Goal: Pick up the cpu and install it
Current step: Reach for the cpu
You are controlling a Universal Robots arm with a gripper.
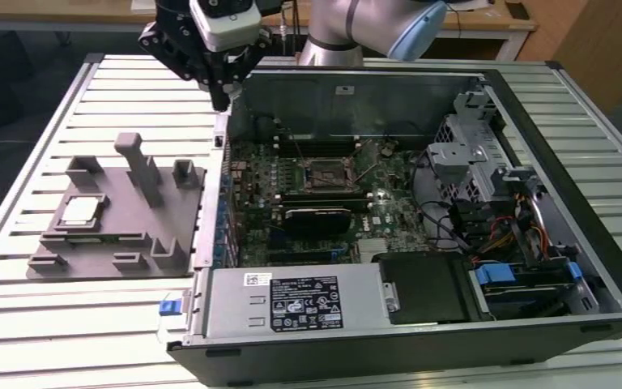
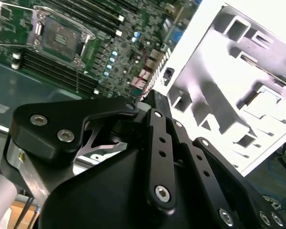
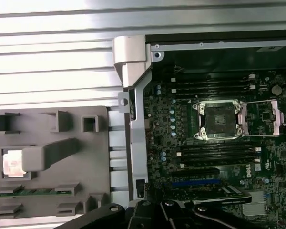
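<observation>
The cpu (image 1: 78, 212), a small silvery square chip, lies flat in a recess of the grey tray (image 1: 127, 243), outside the open computer case on the exterior view's left. In the first wrist view the cpu (image 3: 11, 162) sits partly behind a grey post of the tray (image 3: 86, 181). The metal-framed motherboard socket (image 1: 327, 172) stands open and bare inside the case, and shows in both wrist views (image 3: 218, 119) (image 2: 62, 36). My gripper (image 1: 223, 102) hangs above the case's wall on the tray side. Its fingers taper together, shut on nothing. It is well above and beyond the cpu.
The case's upright metal wall (image 1: 223, 154) separates tray and motherboard. Tall grey posts (image 1: 138, 166) rise from the tray close to the cpu. A black heatsink block (image 1: 317, 217), the drive cage (image 1: 473, 154) and cables (image 1: 495, 235) crowd the case interior. The slatted metal table (image 1: 74, 316) surrounds everything.
</observation>
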